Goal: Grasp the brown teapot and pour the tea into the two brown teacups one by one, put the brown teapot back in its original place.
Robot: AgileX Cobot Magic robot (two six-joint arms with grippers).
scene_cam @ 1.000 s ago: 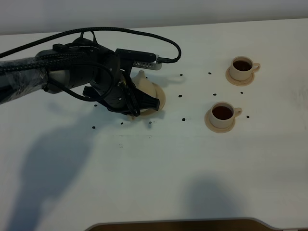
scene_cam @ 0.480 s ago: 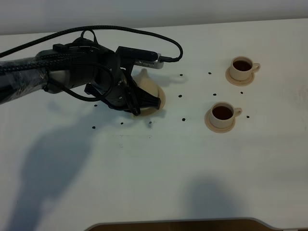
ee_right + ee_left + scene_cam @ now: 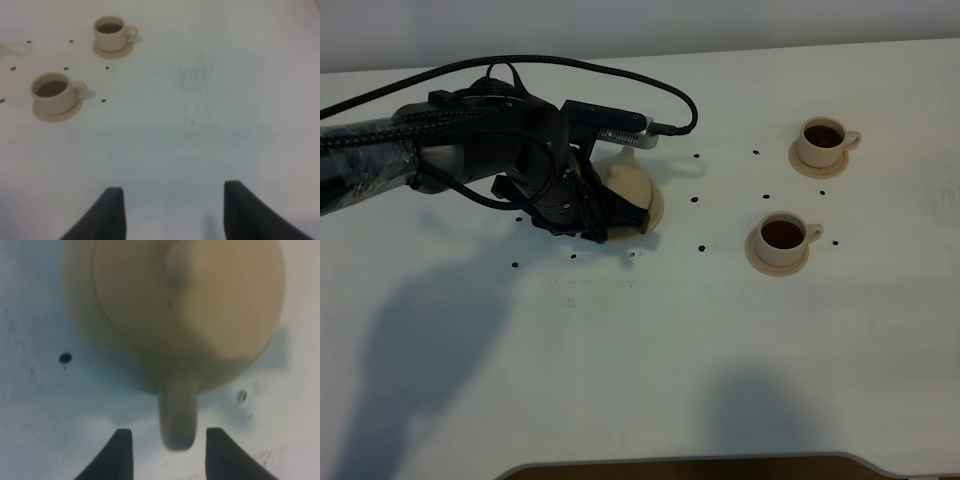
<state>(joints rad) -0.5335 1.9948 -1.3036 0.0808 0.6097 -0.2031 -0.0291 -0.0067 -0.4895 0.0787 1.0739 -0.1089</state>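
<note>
Seen from the high camera, the nearer teacup (image 3: 782, 235) sits on its saucer at about four o'clock on the white table (image 3: 650, 350), with dark tea inside. The left gripper (image 3: 620, 216) is at roughly nine o'clock, low over the teapot (image 3: 625, 180). The farther teacup (image 3: 822, 139), at two o'clock, is also filled and on its saucer.

In the left wrist view the left gripper (image 3: 167, 452) has its jaws apart, one on either side of the teapot's loop handle (image 3: 177, 415) with clear gaps, so nothing is clamped. The teapot (image 3: 185, 310) rests on its wider round saucer (image 3: 655, 208), upright, lid knob (image 3: 176, 262) on top. The right gripper (image 3: 170, 212) hangs over bare table with its jaws spread wide and nothing between them; both cups lie beyond it.

The teapot looks like glazed or fired clay: rigid, brittle, fairly weighty for its size, and smooth enough to slip. The handle is the sensible place to hold it, since the round belly is too wide and too slick for these narrow jaws. The lid appears loose, so tilting calls for care. With both cups full and the pot on its saucer, the task looks nearly finished.
</note>
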